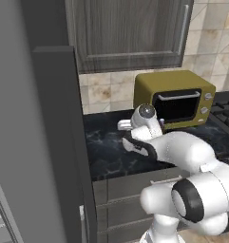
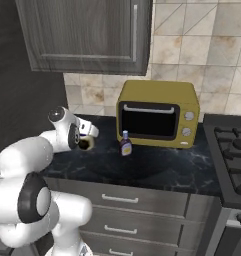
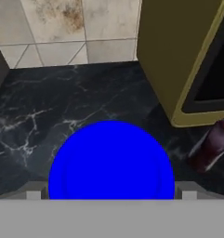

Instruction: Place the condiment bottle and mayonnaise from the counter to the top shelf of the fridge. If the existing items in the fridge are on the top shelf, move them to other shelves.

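The mayonnaise [image 3: 111,160] is very close in the hand view, its wide blue lid facing the camera above the black counter [image 3: 48,107]. My gripper [image 3: 111,195] is closed on it, one fingertip [image 3: 33,194] on each side of the lid. From the right base view the jar's cream body [image 2: 86,144] peeks out under the hand. The condiment bottle [image 2: 125,144] stands upright to its right, in front of the oven, and its maroon body [image 3: 211,146] is also in the hand view. The fridge [image 1: 59,142] is at the left with its dark door edge toward me.
A yellow toaster oven [image 2: 159,112] stands on the counter right of the jar, close to the bottle. A stove [image 2: 232,150] lies further right. Dark wall cabinets [image 2: 87,35] hang above. Grey drawer fronts [image 2: 122,200] run below the counter edge.
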You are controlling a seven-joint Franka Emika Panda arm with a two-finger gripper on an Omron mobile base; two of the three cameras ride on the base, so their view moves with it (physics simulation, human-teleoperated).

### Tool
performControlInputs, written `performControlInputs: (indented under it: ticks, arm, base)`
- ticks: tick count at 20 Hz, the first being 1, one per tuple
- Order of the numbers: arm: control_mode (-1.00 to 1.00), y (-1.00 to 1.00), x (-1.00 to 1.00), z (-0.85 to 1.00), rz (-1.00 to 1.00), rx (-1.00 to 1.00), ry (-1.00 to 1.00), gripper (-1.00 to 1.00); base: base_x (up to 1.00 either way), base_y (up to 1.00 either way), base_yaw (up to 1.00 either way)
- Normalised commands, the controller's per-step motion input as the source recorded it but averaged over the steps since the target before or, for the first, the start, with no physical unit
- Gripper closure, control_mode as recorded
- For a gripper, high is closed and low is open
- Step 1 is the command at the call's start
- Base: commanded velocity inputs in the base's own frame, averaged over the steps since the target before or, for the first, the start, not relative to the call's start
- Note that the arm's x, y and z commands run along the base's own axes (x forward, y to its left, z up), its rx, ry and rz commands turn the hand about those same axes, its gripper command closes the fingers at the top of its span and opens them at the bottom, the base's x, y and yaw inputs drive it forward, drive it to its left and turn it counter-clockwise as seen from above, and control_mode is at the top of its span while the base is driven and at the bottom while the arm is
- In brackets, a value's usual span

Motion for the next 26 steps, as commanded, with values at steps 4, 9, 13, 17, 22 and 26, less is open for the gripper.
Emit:
performControlInputs:
  ticks: [4, 9, 13, 17, 22, 26]
  arm:
    - [-1.00, 0.00, -1.00, 1.00, -0.06, 0.03, 0.02, 1.00]
    - [-1.00, 0.00, -1.00, 1.00, -0.07, 0.04, 0.05, 1.00]
    - [-1.00, 0.00, -1.00, 1.00, -0.08, 0.04, 0.06, 1.00]
    - [-1.00, 0.00, -1.00, 0.91, -0.05, 0.05, 0.07, 1.00]
    - [-1.00, 0.00, -1.00, 0.73, -0.01, 0.04, 0.11, 1.00]
    - [-1.00, 0.00, -0.90, 0.53, 0.00, 0.02, 0.12, 1.00]
  base:
    - [0.00, 0.00, 0.00]
    - [0.00, 0.00, 0.00]
    - [0.00, 0.00, 0.00]
    - [0.00, 0.00, 0.00]
    - [0.00, 0.00, 0.00]
    - [0.00, 0.00, 0.00]
